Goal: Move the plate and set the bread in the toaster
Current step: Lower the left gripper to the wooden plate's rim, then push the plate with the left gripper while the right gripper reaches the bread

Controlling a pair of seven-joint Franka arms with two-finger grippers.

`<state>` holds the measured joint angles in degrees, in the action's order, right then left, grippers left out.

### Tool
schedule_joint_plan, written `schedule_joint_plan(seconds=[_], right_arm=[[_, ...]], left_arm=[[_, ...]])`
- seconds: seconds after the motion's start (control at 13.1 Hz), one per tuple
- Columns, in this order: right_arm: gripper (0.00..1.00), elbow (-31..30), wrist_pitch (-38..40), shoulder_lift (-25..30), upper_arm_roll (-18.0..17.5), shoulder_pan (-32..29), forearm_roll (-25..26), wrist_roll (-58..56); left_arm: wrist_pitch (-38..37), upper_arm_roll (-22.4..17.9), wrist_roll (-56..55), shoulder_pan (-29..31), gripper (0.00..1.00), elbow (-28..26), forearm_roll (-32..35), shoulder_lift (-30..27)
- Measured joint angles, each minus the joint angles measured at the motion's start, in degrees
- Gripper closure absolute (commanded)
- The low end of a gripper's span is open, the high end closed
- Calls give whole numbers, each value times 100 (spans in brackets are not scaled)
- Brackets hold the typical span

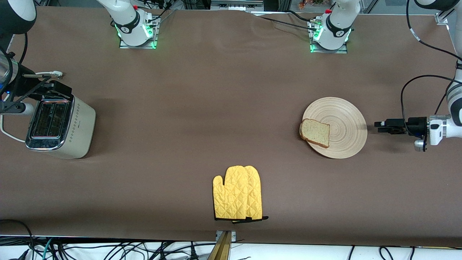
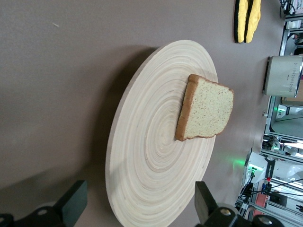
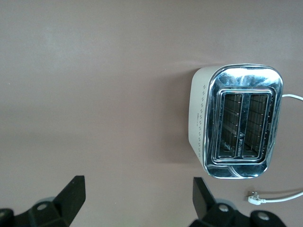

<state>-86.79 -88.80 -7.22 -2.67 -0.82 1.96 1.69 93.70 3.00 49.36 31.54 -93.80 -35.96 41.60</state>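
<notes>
The bread (image 1: 315, 133) is seated on the plate (image 1: 343, 124). The left gripper (image 1: 377, 127) is positioned beside the plate, jaws spread. The right gripper (image 3: 137, 201) is held above the toaster (image 1: 59, 124), jaws spread.

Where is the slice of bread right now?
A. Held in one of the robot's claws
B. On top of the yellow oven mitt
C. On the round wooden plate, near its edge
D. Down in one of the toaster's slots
C. The bread lies flat on the plate, at the rim toward the right arm's end of the table, and nothing grips it.
</notes>
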Motion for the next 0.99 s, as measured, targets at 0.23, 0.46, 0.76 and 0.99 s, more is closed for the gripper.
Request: schedule_joint_plan(seconds=[0.23,0.46,0.76,0.99], right_arm=[[0,0,0,0,0,0,0,0],[0,0,0,0,0,0,0,0],[0,0,0,-21,-3,5,-1,28],[0,0,-1,-113,-3,4,-2,31]], left_arm=[[0,-1,89,95,43,6,-327,270],[7,21,89,95,76,11,-379,466],[7,30,88,85,100,10,-379,701],[-329,73,200,111,100,70,-399,758]])
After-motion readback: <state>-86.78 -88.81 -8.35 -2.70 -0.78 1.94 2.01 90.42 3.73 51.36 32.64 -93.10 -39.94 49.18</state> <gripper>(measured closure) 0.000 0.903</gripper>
